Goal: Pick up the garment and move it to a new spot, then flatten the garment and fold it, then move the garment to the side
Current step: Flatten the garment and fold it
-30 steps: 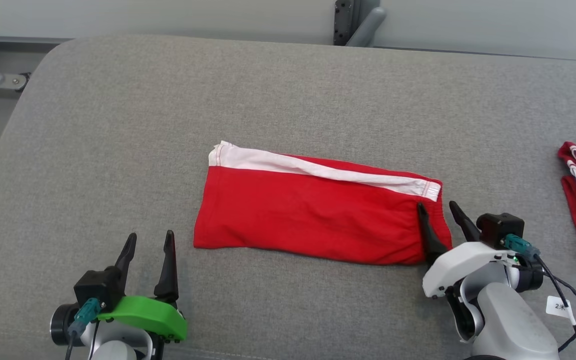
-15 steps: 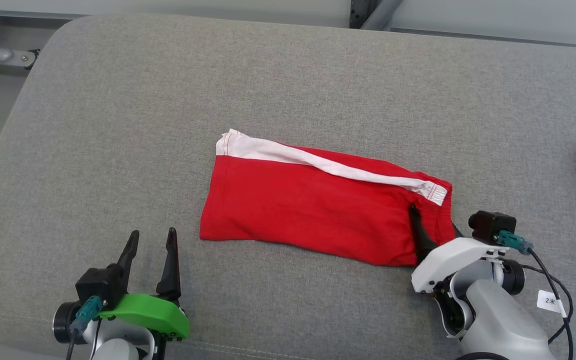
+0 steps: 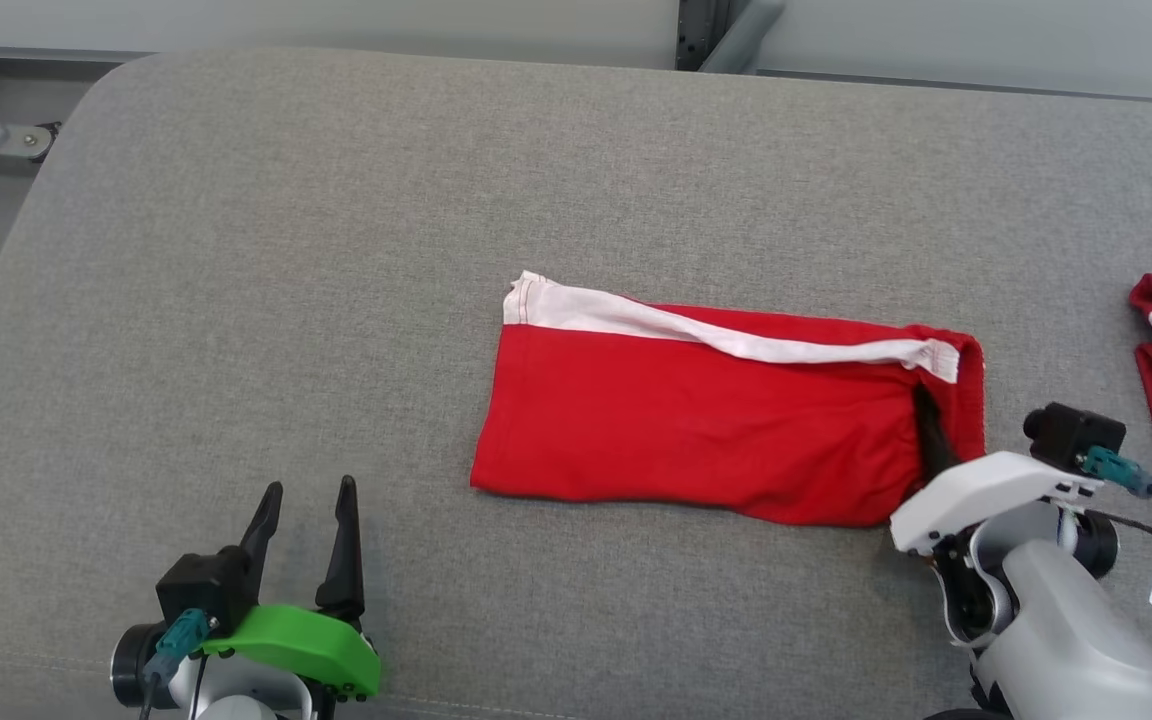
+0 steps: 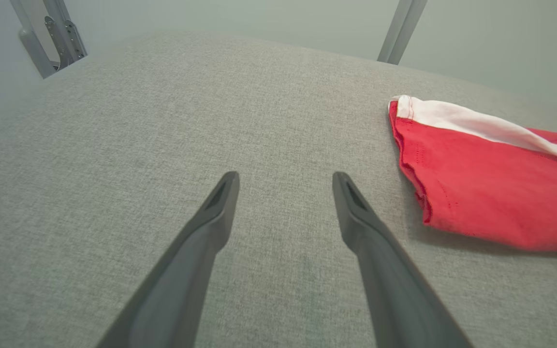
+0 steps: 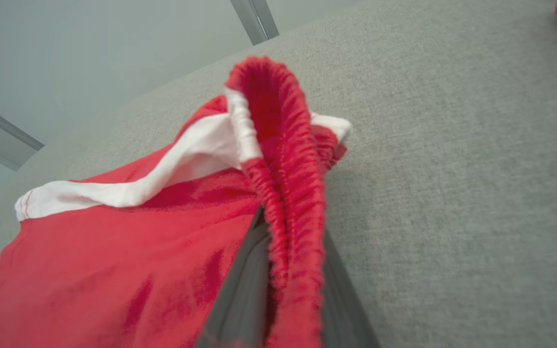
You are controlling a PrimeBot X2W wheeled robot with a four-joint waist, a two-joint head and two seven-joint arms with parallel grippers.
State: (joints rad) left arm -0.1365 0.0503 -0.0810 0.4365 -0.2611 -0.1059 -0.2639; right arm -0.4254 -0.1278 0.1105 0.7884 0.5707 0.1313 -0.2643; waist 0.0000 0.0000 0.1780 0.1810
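Red garment (image 3: 706, 420) with white stripe, folded flat, waistband end raised

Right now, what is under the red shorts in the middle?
The grey padded surface shows all around the red shorts. At the waistband end, the right gripper pinches the edge: one finger on top, one below. Anything else beneath is covered by cloth.
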